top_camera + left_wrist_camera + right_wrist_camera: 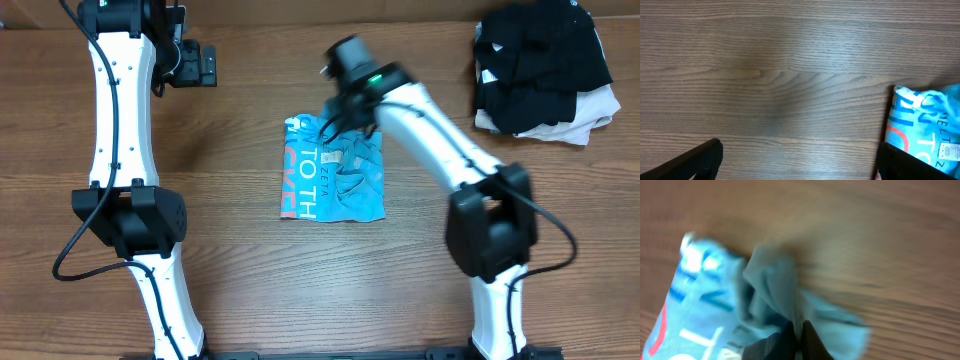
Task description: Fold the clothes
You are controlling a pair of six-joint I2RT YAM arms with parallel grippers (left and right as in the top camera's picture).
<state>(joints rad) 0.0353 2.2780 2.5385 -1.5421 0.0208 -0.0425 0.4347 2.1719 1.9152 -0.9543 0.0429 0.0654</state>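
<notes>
Wood-grain table (pixel 250 300), shirt lying mid-table, my right arm pinching it.
The light blue T-shirt (pixel 335 175) lies part-folded at the centre, lettering along its left side. My right gripper (pixel 799 336) is clenched on a raised pleat at the far edge. The thin cloth looks light and floppy, so I'd grab hems or corners. My left gripper (pixel 208 67) hangs spread over bare wood, far left. The black garment pile (pixel 540 60) sits far right.

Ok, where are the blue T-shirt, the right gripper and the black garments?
blue T-shirt (pixel 340 185): overhead view, middle of the folded cloth.
right gripper (pixel 799 330): right wrist view, between its fingertips, pinching the T-shirt.
black garments (pixel 540 60): overhead view, centre of the pile.
</notes>
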